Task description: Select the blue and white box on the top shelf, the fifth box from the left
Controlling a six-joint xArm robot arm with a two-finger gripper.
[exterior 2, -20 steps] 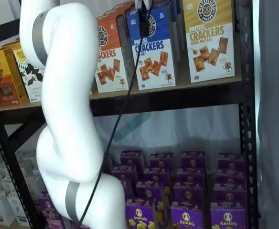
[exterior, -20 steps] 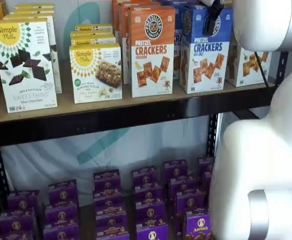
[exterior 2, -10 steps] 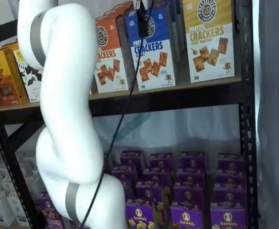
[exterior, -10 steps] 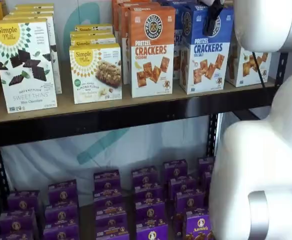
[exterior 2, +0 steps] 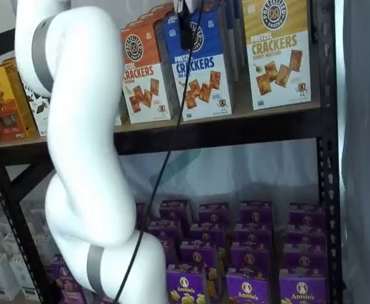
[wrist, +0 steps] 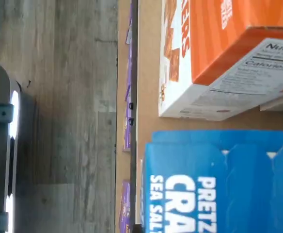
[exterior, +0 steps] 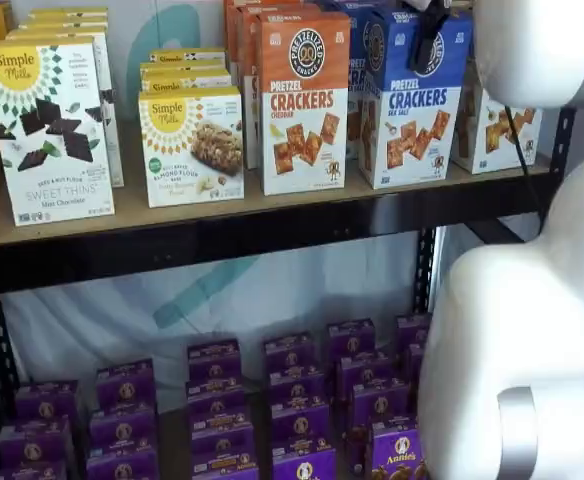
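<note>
The blue and white box stands on the top shelf between an orange-topped Cheddar box and a yellow-topped cracker box. It also shows in a shelf view, leaning slightly, and in the wrist view with "SEA SALT" on its blue top. My gripper hangs from above at the box's top. One black finger lies on the box's front face; the other is hidden behind the box. The box moves with the fingers.
Simple Mills boxes stand at the shelf's left. Purple boxes fill the lower deck. The white arm stands in front of the shelves, with a black cable hanging from the gripper. A black upright stands at the right.
The blue and white box has shifted and tilted slightly with the gripper on its top. The arm has swung a little sideways.
</note>
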